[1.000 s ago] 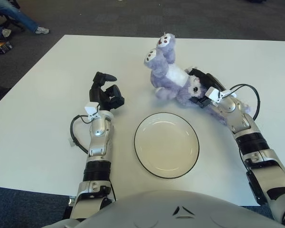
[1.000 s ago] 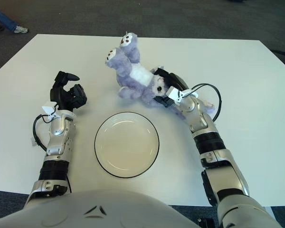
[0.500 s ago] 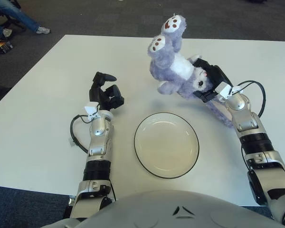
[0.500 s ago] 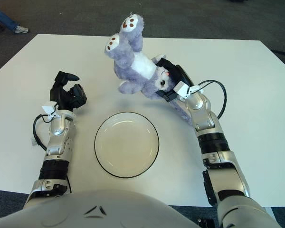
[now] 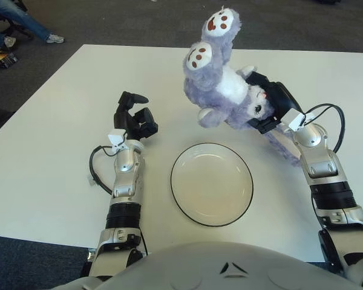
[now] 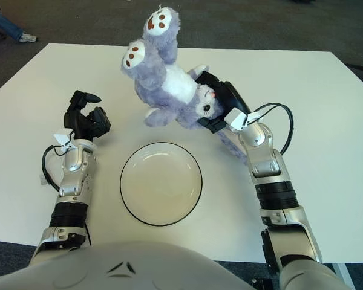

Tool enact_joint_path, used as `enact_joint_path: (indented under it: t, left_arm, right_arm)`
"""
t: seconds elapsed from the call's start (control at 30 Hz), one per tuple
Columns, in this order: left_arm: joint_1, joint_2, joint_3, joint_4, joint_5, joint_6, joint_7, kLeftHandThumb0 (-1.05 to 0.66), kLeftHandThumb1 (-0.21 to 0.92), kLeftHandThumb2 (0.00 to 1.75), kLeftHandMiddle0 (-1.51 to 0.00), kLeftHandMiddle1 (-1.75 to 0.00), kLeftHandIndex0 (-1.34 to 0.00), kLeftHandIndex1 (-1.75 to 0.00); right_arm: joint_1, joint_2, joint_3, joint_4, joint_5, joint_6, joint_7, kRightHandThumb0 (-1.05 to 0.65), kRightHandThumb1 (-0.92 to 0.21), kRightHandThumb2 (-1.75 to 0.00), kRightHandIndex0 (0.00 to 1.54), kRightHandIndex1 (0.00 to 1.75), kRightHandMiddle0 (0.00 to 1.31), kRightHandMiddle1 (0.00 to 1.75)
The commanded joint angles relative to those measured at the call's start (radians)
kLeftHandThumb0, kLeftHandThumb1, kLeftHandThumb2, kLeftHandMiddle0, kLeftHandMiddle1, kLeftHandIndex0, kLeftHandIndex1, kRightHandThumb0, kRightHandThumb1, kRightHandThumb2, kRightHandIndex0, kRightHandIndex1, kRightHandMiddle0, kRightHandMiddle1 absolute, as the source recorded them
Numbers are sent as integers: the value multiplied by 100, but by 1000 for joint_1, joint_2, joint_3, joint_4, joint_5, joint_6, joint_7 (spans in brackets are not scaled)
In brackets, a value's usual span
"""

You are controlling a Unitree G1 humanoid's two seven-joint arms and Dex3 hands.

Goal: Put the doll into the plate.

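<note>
R hand (image 5: pixel 272 109) w/ doll (image 5: pixel 221 78) aloft, beyond plate (image 5: pixel 212 184) far rim.

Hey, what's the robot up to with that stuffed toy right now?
The right robot hand grips a purple doll by the head and holds it in the air, feet up, above the white table. The plate in front of the robot has nothing in it, so the doll is not yet placed. The left robot hand shows left of the plate, fingers curled, holding nothing.
</note>
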Motion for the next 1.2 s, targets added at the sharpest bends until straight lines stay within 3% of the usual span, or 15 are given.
enact_joint_path:
  t: [0.0, 0.43, 0.57, 0.97, 1.17]
  left_arm:
    - [70, -11, 4, 82, 8, -12, 3, -46, 37, 125, -129, -175, -57, -175]
    - [64, -8, 5, 94, 8, -21, 2, -46, 37, 124, -129, -175, -57, -175]
    - [59, -7, 7, 100, 6, -21, 4, -46, 38, 124, -129, -175, -56, -175]
    - [47, 0, 7, 124, 4, -44, -11, -46, 38, 124, -128, -175, -56, -175]
    - [46, 1, 5, 126, 9, -45, -6, -46, 37, 125, -128, -175, -57, -175]
  right_arm:
    - [33, -18, -29, -72, 27, 24, 23, 53, -16, -151, 74, 175, 98, 175]
    - [91, -44, -59, -139, 81, 39, 103, 54, -15, -152, 75, 175, 99, 175]
    - [146, -59, -82, -169, 131, 29, 141, 54, -14, -153, 75, 175, 99, 175]
    - [201, -148, -92, -277, 169, 131, 278, 54, -13, -154, 76, 175, 99, 175]
    - [219, -168, -91, -299, 166, 142, 303, 55, -13, -154, 76, 175, 98, 175]
